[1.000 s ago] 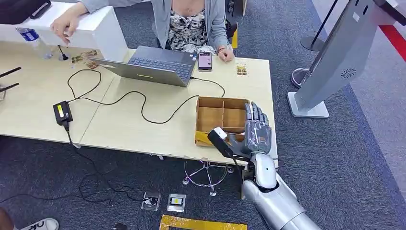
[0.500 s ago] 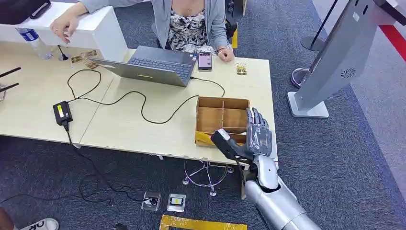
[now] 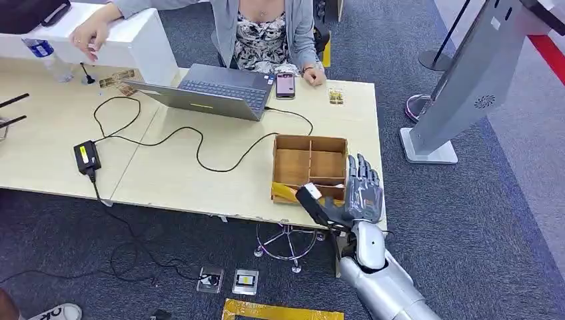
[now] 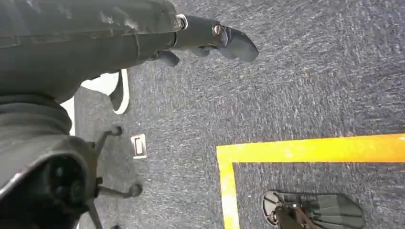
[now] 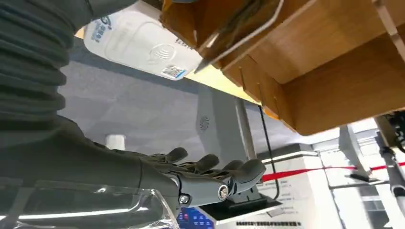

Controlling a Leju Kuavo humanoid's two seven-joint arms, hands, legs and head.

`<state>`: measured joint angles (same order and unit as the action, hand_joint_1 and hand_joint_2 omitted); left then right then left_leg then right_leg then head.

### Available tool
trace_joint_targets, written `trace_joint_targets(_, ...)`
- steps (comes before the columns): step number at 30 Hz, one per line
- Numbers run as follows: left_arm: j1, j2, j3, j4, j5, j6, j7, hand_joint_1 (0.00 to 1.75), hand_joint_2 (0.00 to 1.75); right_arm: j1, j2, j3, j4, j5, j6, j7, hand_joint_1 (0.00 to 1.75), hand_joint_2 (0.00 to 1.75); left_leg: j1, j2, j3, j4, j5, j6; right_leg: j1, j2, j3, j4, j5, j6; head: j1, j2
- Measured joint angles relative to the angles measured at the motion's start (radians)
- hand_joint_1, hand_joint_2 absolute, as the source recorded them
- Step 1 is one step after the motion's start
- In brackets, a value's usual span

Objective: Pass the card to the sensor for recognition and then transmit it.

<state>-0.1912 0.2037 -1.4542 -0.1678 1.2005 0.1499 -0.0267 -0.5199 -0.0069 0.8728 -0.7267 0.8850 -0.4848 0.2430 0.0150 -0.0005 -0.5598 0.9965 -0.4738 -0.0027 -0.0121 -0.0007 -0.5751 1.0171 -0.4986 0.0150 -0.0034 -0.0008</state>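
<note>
While the robot's right hand (image 3: 356, 193) hangs over the near right corner of the table (image 3: 166, 173), just at the near right edge of a divided wooden box (image 3: 310, 141), the task looks barely begun. In the right wrist view a white sensor (image 5: 138, 45) with a contactless mark lies close by the thumb, beside the box; the fingers (image 5: 210, 174) stretch out straight, apart from it, and I cannot tell whether the thumb grips the card. The left hand (image 4: 210, 38) hangs over the carpet, fingers loosely extended, holding nothing. Presenting the card to the sensor and handing it on both seem left to do. A person (image 3: 266, 27) sits at the far side behind a laptop (image 3: 213, 90).
</note>
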Motion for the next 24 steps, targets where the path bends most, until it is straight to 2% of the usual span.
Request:
trace_joint_targets(8, 0.000, -0.004, 0.005, 0.000, 0.006, 0.008, 0.002, 0.00, 0.00, 0.015, 0.021, -0.002, 0.009, 0.080, 0.024, 0.036, 0.00, 1.75, 0.000, 0.000, 0.000, 0.000, 0.000, 0.000, 0.000, 0.000, 0.000, 0.000, 0.000, 0.000, 0.000, 0.000)
trace_joint_targets(24, 0.000, -0.013, 0.006, 0.000, -0.011, 0.005, -0.018, 0.00, 0.00, 0.019, 0.059, -0.052, 0.011, 0.198, 0.059, 0.046, 0.00, 1.75, 0.000, 0.000, 0.000, 0.000, 0.000, 0.000, 0.000, 0.000, 0.000, 0.000, 0.000, 0.000, 0.000, 0.000)
